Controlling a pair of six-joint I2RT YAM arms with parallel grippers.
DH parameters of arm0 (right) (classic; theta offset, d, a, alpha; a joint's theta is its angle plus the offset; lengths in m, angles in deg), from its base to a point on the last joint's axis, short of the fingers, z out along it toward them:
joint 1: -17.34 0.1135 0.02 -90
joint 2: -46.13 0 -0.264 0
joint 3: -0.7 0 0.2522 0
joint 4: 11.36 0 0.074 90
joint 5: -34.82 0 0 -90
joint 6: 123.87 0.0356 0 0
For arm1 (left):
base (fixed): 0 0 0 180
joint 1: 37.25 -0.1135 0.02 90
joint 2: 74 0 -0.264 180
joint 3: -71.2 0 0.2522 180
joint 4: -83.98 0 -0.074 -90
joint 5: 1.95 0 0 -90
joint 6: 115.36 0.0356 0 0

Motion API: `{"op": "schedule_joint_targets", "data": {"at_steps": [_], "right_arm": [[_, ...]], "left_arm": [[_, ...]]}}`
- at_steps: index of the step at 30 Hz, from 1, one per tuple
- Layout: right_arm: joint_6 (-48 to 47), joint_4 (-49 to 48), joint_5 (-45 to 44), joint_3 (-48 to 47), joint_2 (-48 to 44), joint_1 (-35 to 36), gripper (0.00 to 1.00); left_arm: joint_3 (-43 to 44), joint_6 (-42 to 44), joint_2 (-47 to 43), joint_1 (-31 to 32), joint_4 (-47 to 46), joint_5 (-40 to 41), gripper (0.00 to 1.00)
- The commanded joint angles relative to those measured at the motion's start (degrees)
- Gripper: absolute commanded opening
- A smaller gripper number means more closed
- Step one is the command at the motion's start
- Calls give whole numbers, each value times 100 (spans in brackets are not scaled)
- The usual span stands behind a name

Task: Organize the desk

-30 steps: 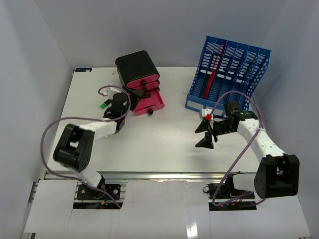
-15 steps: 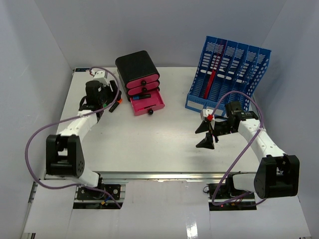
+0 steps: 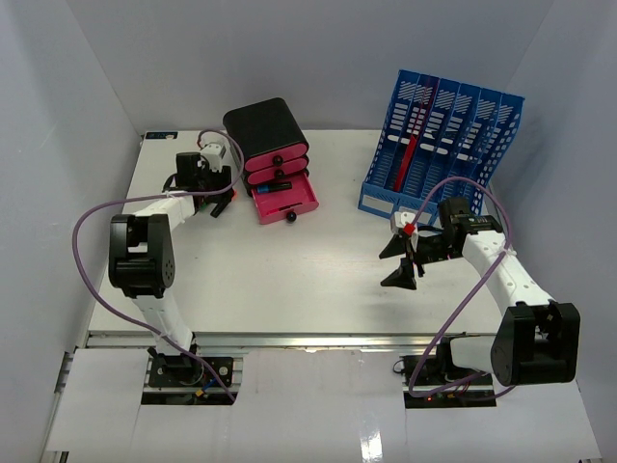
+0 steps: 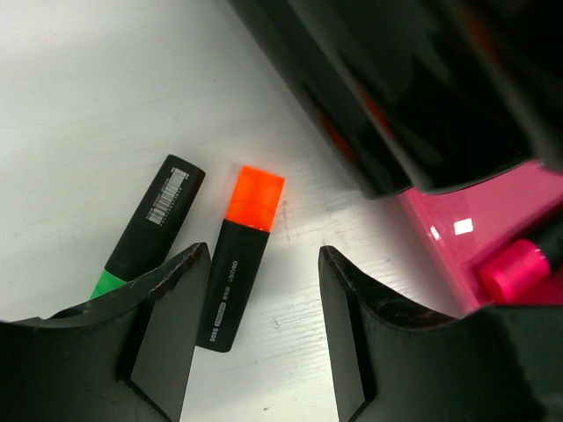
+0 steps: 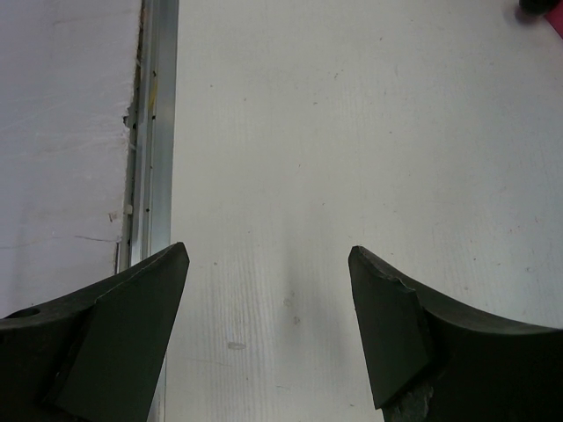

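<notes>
The white counter (image 3: pixel 318 289) is lying between pale grey walls, its metal rail (image 3: pixel 318 338) running along the near edge. At the far left corner, the left hand (image 4: pixel 262 264) is hovering low over the surface with its jaws standing apart and gripping nothing. A green-tipped highlighter (image 4: pixel 149 229) is lying just outside its left finger. An orange-capped highlighter (image 4: pixel 237 272) is lying beside it, its black barrel reaching under the gap between the fingers, close to the left one. Whether a finger is touching it, I cannot tell. Just to the right, the black drawer unit (image 3: pixel 268 135) is crowding that hand. Its bottom pink drawer (image 3: pixel 286 200) is standing pulled out, with a pink marker (image 4: pixel 510 268) showing inside. A broad stretch of bare counter is running from the drawer front across the middle to the right hand (image 3: pixel 395 263). That hand is hanging above the surface with its jaws wide apart and holding nothing, pointing left along the rail. Behind it, the blue file rack (image 3: pixel 439 145) is sitting near the far right corner, with a red item (image 3: pixel 410 159) leaning in one slot.
</notes>
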Motion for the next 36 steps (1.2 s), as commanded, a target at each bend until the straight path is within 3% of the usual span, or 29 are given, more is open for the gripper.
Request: {"op": "schedule_joint_targets", "data": {"at_steps": [1, 18, 36], "right_arm": [[-169, 230, 194, -115, -3, -24, 80], [-169, 242, 185, -112, 120, -24, 80], [-125, 242, 210, -127, 180, -33, 80]], "left_arm": [[105, 286, 172, -83, 122, -253, 63], [414, 463, 612, -83, 365, -15, 58], [-364, 193, 284, -83, 395, -52, 54]]}}
